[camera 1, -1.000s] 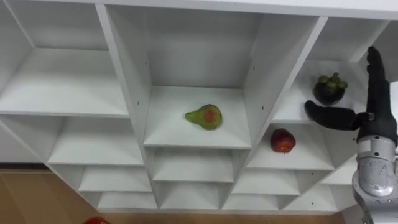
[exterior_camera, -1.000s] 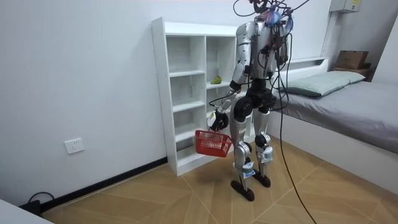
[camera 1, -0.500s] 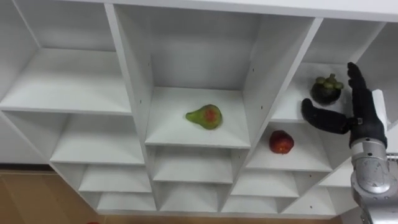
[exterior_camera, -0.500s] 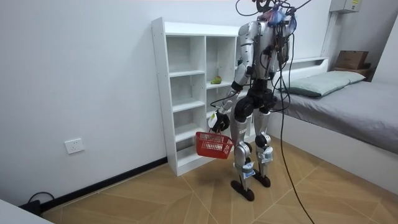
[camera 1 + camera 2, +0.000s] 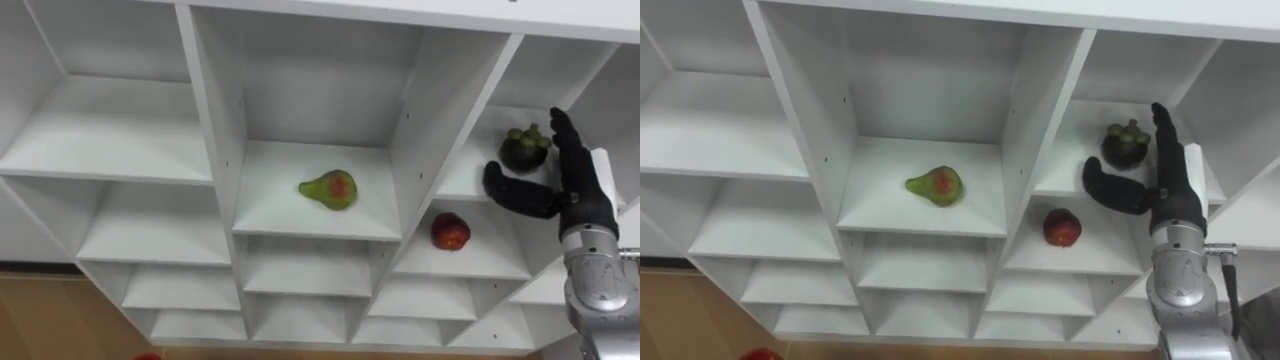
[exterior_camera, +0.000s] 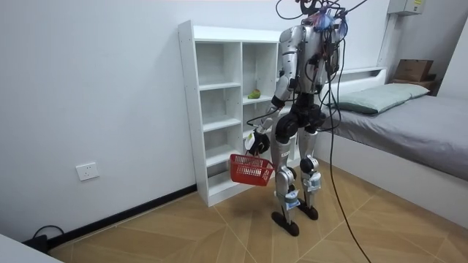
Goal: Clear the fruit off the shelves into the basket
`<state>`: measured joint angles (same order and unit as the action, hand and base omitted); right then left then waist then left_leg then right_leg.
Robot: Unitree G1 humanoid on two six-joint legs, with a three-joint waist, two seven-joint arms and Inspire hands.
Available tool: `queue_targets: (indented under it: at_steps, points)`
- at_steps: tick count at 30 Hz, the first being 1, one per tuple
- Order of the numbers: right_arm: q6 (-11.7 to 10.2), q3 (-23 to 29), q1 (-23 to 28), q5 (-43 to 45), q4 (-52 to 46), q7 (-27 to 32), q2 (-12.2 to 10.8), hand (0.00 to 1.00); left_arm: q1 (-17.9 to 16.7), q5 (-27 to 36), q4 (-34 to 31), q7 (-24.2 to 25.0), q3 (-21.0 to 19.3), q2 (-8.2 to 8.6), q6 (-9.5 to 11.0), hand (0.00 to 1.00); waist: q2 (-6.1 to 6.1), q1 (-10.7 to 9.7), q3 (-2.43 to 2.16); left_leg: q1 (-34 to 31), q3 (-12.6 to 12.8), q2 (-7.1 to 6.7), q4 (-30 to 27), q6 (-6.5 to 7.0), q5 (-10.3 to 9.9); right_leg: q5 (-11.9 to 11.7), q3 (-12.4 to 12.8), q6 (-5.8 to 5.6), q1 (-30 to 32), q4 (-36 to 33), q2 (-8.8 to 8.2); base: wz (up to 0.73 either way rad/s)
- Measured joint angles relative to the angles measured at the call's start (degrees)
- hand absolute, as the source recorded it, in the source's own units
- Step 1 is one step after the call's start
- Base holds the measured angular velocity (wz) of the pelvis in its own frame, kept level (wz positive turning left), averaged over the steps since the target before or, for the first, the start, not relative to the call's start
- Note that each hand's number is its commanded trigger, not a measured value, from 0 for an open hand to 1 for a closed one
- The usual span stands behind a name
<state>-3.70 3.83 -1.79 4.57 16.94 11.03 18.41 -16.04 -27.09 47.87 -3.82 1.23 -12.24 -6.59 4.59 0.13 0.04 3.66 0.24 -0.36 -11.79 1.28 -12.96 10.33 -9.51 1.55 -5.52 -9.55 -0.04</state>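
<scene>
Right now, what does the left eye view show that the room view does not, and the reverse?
Left eye view: a dark mangosteen on the upper right shelf, a red fruit in the compartment below it, and the open right hand beside the mangosteen. Room view: the red basket hanging from the left hand, and a bed at the room view's right. Both: the white shelf unit and the green pear.

Your right robot hand point(image 5: 583, 205) is black on a silver cylindrical wrist; the body is silver and black, trailing dark cables
</scene>
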Motion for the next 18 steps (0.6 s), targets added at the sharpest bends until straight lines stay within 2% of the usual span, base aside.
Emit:
queue_targets:
  at_steps: [9,12,18]
  points:
    - [0.09,2.05,-3.16,3.12,2.38,1.47,0.48,1.00,-0.04,-0.02,-0.06,0.58,0.01,0.00,-0.52,1.00,-0.15,0.09,-0.06,-0.02,-0.39,0.00,0.00,0.00,0.00,0.00,-0.24,0.00,-0.07,-0.01,0.04,0.00]
    - [0.09,1.99,-3.21,4.71,2.51,1.66,1.85,1.00,-0.05,-0.04,-0.12,0.56,0.03,0.00,-0.52,1.00,-0.15,0.18,-0.06,-0.07,-0.65,0.00,0.00,0.00,0.00,0.00,-0.68,0.00,-0.08,0.00,0.02,0.06]
    - [0.08,2.03,-3.27,7.09,2.60,2.59,2.00,1.00,-0.07,-0.10,-0.10,0.49,-0.01,-0.02,-0.52,1.00,0.00,0.31,-0.17,-0.07,-0.85,0.06,-0.01,-0.01,0.00,0.01,-1.34,-0.01,-0.11,-0.05,0.04,0.04]
